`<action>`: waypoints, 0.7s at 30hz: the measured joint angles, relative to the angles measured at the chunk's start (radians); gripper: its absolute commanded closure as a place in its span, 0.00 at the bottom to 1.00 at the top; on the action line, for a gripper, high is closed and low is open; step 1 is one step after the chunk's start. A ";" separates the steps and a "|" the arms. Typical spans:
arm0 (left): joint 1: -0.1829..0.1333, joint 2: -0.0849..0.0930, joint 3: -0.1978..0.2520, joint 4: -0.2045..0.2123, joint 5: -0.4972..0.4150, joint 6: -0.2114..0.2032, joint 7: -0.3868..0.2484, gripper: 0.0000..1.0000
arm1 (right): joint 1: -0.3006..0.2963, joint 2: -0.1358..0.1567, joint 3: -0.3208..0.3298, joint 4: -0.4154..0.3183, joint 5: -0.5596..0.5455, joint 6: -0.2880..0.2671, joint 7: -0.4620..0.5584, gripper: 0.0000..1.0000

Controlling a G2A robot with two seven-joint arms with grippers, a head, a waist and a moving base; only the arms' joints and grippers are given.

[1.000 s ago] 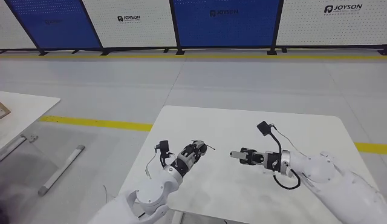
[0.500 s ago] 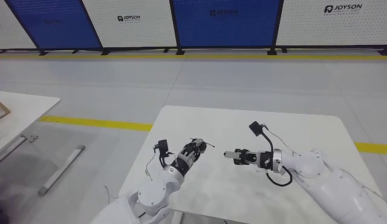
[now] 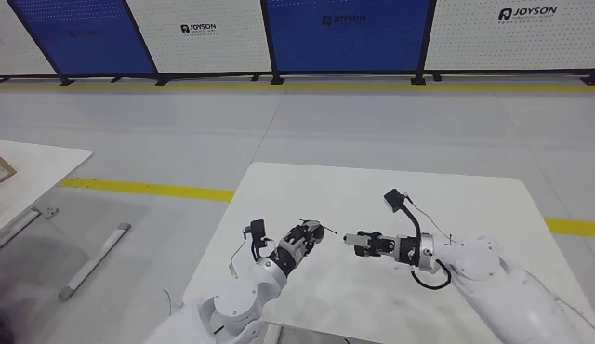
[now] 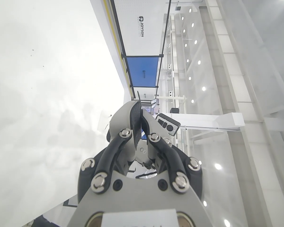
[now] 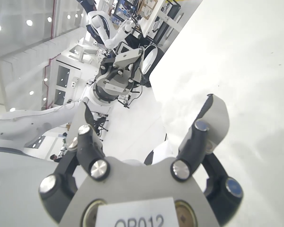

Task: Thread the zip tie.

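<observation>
A thin black zip tie (image 4: 139, 97) pokes out from between the pads of my left gripper (image 4: 140, 115), which is shut on it. Seen from the top, the left gripper (image 3: 307, 231) hovers over the left part of the white table (image 3: 446, 191), and the zip tie (image 3: 321, 224) points to the right. My right gripper (image 3: 351, 240) faces it from a short gap away. That right gripper (image 5: 149, 112) is open, its fingers wide apart with nothing between them. The left gripper (image 5: 118, 72) shows farther off, straight ahead of it.
The table edge (image 3: 218, 251) runs close under the left arm. A second white table (image 3: 37, 163) stands at the far left, with a grey bar (image 3: 93, 260) on the floor between. Blue and white panels (image 3: 344, 19) line the back.
My right gripper has moved left, closing the gap to the left gripper. The left gripper has shifted slightly right and still holds the zip tie.
</observation>
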 measured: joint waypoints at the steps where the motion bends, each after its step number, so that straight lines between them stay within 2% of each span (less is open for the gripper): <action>1: -0.002 -0.003 0.003 0.003 0.000 0.002 0.000 1.00 | 0.001 -0.010 0.009 0.021 0.007 0.000 0.009 0.00; 3: -0.005 -0.006 0.006 0.007 0.002 0.006 0.001 1.00 | 0.002 -0.022 0.019 0.057 0.016 0.000 0.016 0.00; 14: -0.005 -0.006 0.007 0.007 0.003 0.006 0.001 1.00 | 0.001 -0.021 0.019 0.050 0.016 0.000 0.014 0.00; 18: -0.005 -0.015 0.021 0.020 0.012 0.010 -0.024 1.00 | -0.005 -0.030 0.034 0.057 0.112 0.000 0.073 0.00; 21: -0.008 -0.022 0.031 0.023 0.027 0.012 -0.021 1.00 | 0.023 -0.049 0.025 0.121 0.190 0.000 0.162 0.00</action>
